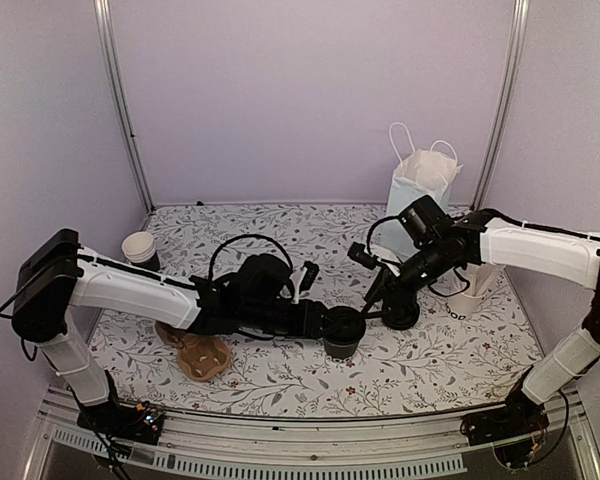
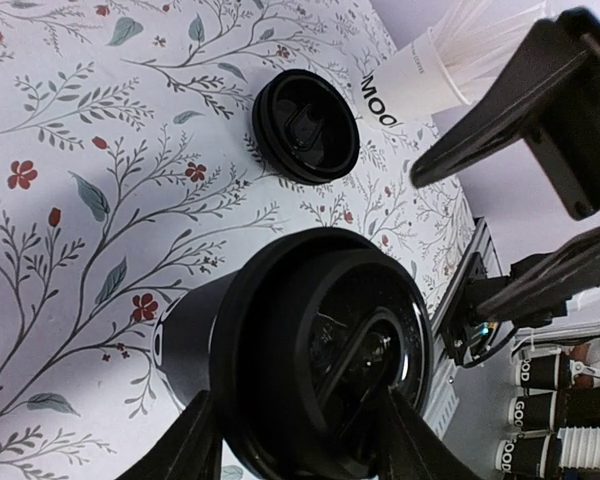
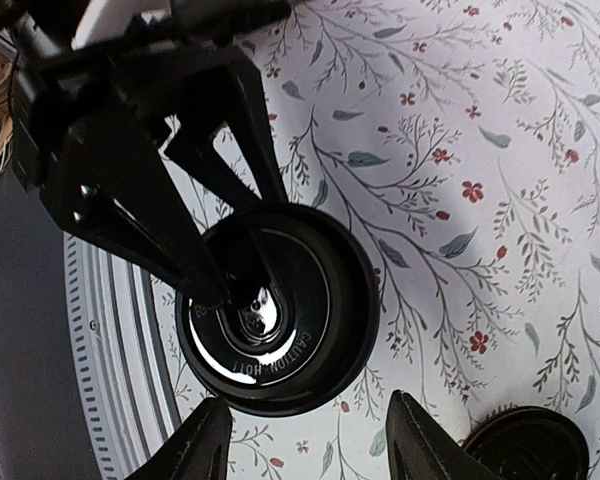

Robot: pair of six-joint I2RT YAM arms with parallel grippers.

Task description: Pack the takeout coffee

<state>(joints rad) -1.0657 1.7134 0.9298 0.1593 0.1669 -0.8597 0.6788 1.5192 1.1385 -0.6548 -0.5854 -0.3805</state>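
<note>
We are seeing the left gripper (image 2: 295, 400) clamping the takeout coffee cup (image 2: 185, 340) between its fingers, one finger on each side of the cup. The cup is standing upright on the floral tablecloth (image 2: 70, 150) with its black lid (image 3: 280, 320) sitting on top, the words CAUTION HOT showing on it. The right gripper (image 3: 308, 400) is hovering with its fingers spread and nothing between them; the lidded cup is standing just ahead of its fingertips. A loose black lid (image 2: 305, 125) is lying flat on the cloth just beyond the left gripper's cup, apart from it and close beside the right gripper. Past that lid, farther from the left gripper, a white cup of stirrers (image 2: 420, 75) is standing. The white paper bag (image 1: 420, 190) is standing upright behind the right gripper, well apart from the cup. The brown cardboard cup carrier (image 1: 202, 355) is lying beside the left arm, well back from its gripper.
</note>
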